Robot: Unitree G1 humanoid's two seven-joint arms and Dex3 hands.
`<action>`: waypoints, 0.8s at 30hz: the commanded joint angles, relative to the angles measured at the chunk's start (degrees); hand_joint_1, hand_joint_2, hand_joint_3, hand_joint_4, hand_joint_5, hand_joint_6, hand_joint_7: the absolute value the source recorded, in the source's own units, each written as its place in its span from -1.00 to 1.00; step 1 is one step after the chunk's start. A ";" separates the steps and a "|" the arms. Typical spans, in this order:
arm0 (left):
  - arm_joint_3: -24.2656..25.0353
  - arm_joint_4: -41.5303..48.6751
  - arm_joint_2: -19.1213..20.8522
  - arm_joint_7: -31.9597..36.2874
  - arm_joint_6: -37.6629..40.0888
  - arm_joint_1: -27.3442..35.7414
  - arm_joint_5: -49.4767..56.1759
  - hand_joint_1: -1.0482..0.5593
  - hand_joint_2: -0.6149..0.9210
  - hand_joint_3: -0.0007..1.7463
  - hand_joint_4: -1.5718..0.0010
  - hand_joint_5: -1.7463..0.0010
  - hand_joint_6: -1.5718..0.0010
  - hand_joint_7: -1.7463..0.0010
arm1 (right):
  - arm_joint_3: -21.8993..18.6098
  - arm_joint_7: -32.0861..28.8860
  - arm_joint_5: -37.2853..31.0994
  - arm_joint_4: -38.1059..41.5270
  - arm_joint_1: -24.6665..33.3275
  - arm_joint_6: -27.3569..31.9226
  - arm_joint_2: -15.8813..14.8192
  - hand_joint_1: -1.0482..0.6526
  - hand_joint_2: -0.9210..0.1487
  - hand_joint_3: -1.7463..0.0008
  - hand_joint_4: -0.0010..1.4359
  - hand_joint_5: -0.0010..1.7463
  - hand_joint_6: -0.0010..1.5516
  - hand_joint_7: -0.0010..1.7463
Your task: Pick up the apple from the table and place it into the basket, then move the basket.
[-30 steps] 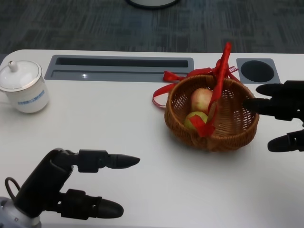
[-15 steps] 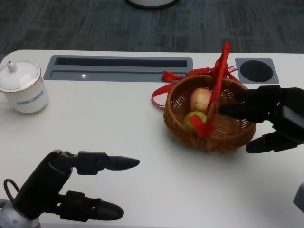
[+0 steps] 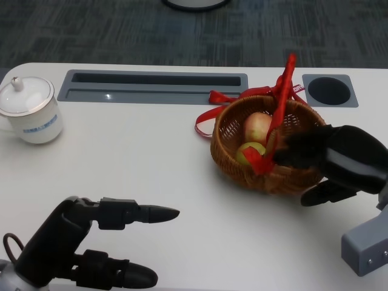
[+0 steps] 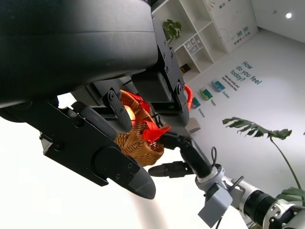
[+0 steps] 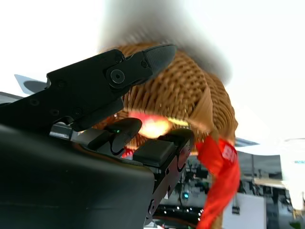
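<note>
Apples are in the basket, which sits on the tabletop toward its far right corner, so what's left looks like moving the basket. Key relation: right hand is at the basket's right rim, upper fingers reaching over into it, thumb low outside the wall, rim between them; fingers still open, not gripping yet. Red ribboned handle arches front to back, just left of those fingers. Left hand hovers well apart near the front left edge, fingers spread, empty. Right wrist view shows wicker between the fingers; head view hides that contact. White lidded cup stands far left.
</note>
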 commanded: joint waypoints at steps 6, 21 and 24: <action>0.96 -2.46 0.92 0.82 -0.02 2.16 0.92 -0.27 0.71 -1.00 -0.28 1.00 -0.15 1.00 | 0.47 6.23 4.16 4.25 -0.31 3.96 0.99 -0.45 -0.69 0.99 -0.01 -0.98 -0.15 -0.98; 1.07 -2.74 0.49 1.10 0.05 2.58 1.03 -0.26 0.70 -1.00 -0.29 0.99 -0.17 1.00 | 0.27 7.79 7.56 4.64 -1.56 4.86 0.44 -0.07 -0.99 0.99 0.50 -0.97 0.32 -0.97; 1.09 -2.46 0.43 1.22 -0.14 2.24 1.40 -0.27 0.71 -1.00 -0.30 0.99 -0.17 0.99 | 0.62 7.23 7.20 4.24 -1.95 4.58 0.29 -0.06 -0.99 0.99 0.50 -0.98 0.31 -0.98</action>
